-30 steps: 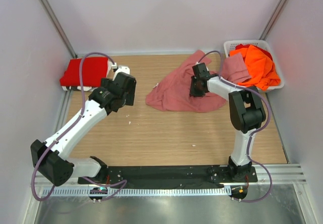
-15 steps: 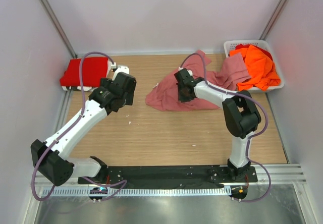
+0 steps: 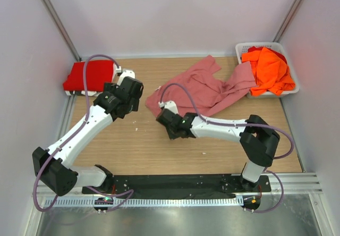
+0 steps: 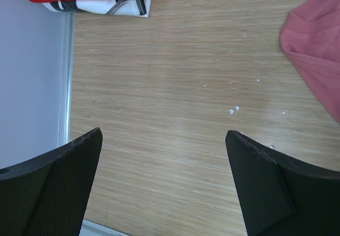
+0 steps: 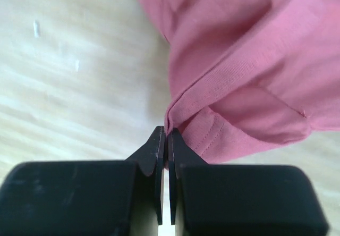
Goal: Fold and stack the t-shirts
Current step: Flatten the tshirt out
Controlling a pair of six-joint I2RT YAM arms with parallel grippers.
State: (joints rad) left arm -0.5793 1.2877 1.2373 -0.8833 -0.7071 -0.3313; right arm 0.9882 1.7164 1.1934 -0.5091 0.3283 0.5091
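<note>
right gripper point(image 5: 166, 138) pinching pink t-shirt point(image 5: 234, 44) hem, pinch clear only in wrist view, left gripper point(image 4: 163, 140) spread wide over table point(image 4: 175, 60)

The rose-pink tee point(image 3: 204, 90) sprawls crumpled mid-worktop point(image 3: 159, 145); the red tee point(image 3: 87, 75) lies folded at the far left corner; orange tees point(image 3: 271, 71) are heaped at the far right corner.
</note>
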